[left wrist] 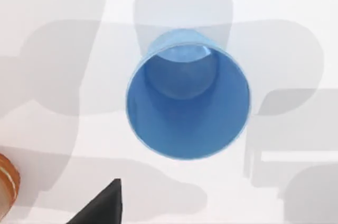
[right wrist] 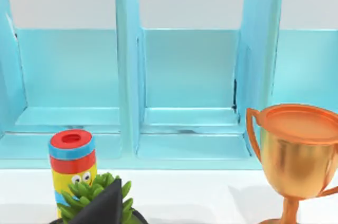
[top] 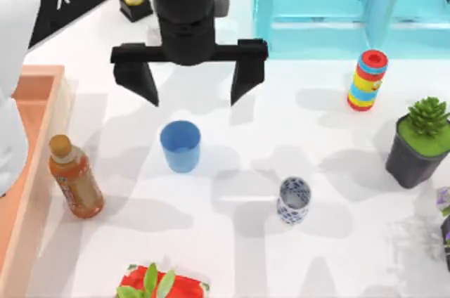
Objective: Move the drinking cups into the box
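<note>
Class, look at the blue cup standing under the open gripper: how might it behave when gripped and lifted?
The blue cup looks rigid and is empty, so probably light. Its smooth walls taper toward the base, so it might slide down between the fingers. It stands upright on that narrower base, so a nudge from the left gripper could tip it.

The turquoise cabinet (top: 337,3) stands at the far edge of the white table (top: 232,242). In front of it, near its left part, stands a rainbow-striped cylinder (top: 367,80), and further from it a potted succulent (top: 420,140). A golden trophy (right wrist: 296,155) stands before the cabinet too. Well left of the cabinet stands a brown tea bottle (top: 74,178).
</note>
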{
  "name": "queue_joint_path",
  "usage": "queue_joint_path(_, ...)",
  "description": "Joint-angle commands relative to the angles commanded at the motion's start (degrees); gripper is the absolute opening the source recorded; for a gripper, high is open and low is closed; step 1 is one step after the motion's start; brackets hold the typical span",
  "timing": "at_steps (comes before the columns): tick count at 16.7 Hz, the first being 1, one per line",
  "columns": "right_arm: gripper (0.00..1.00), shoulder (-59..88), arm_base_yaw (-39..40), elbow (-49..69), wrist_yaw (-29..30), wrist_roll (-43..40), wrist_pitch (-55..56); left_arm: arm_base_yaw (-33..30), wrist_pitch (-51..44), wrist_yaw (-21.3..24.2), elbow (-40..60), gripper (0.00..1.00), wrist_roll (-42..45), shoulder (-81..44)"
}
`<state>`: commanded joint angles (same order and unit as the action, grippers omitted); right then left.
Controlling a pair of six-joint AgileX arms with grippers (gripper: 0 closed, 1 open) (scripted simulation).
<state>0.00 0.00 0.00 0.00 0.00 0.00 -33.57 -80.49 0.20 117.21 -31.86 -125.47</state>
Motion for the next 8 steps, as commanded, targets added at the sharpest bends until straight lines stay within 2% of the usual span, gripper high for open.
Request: queue_joint_path(8,1.00,0.00,0.00,0.00,0.00,0.00,0.00,-0.17,-0.87,-0.01,1.44,1.00,-0.38,-1.77)
